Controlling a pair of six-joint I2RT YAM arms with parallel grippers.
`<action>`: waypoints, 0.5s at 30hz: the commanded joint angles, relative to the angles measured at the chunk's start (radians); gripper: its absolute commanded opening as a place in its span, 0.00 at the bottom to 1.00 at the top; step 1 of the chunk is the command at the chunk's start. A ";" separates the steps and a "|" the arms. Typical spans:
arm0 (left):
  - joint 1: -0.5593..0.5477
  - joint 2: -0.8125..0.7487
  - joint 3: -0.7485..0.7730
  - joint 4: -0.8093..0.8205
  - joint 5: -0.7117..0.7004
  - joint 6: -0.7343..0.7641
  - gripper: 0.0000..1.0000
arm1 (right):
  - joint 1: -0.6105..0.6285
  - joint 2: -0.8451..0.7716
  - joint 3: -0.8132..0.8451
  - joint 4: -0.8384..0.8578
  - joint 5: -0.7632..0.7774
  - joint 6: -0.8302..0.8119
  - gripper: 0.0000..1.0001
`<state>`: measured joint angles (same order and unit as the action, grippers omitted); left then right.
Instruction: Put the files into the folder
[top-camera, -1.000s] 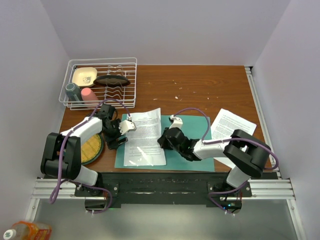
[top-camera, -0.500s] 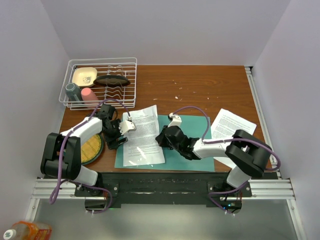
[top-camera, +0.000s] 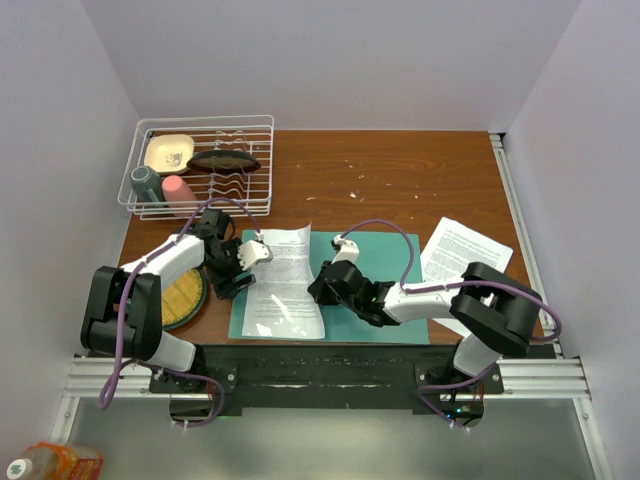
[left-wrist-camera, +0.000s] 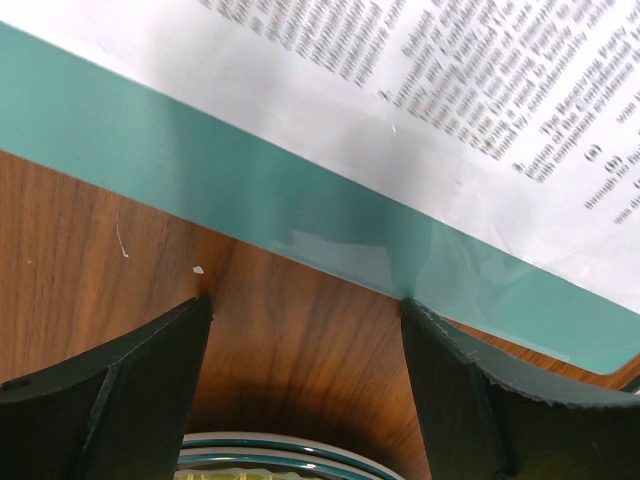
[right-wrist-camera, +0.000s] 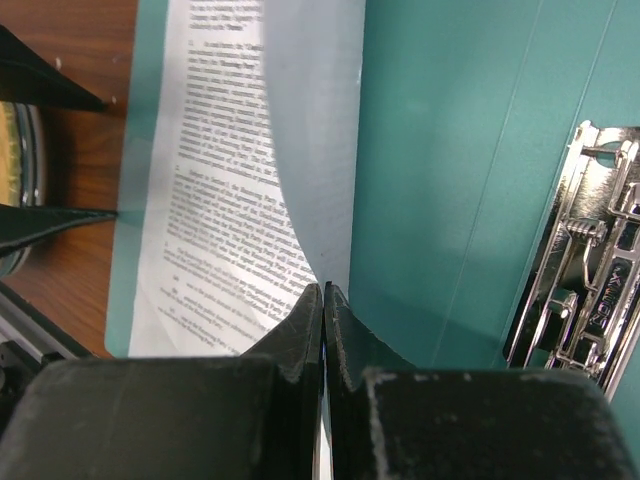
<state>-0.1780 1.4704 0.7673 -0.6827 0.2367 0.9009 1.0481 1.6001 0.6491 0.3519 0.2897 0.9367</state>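
Left gripper (left-wrist-camera: 307, 303) low, jaws spread wide; right arm reaching left, right gripper (right-wrist-camera: 323, 288) clamped on paper sheet (right-wrist-camera: 230, 200).

Lab test booth: plain white walls (top-camera: 330, 60), aluminium rail (top-camera: 540, 378), wooden table (top-camera: 400, 170), dish rack (top-camera: 250, 135)

Bright even light, soft shadows, faint sheen on folder (left-wrist-camera: 300, 215), left wrist view sharp
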 joint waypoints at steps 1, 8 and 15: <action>-0.003 0.001 -0.034 -0.038 0.035 -0.007 0.82 | 0.026 0.037 0.015 0.027 0.003 0.048 0.00; -0.002 -0.007 -0.033 -0.044 0.038 -0.008 0.81 | 0.029 0.058 0.035 0.012 0.034 0.033 0.00; -0.002 -0.012 -0.040 -0.044 0.038 -0.002 0.81 | 0.027 -0.034 0.043 -0.131 0.088 -0.018 0.31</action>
<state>-0.1780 1.4616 0.7597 -0.6827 0.2401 0.9012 1.0687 1.6379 0.6621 0.3107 0.3164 0.9516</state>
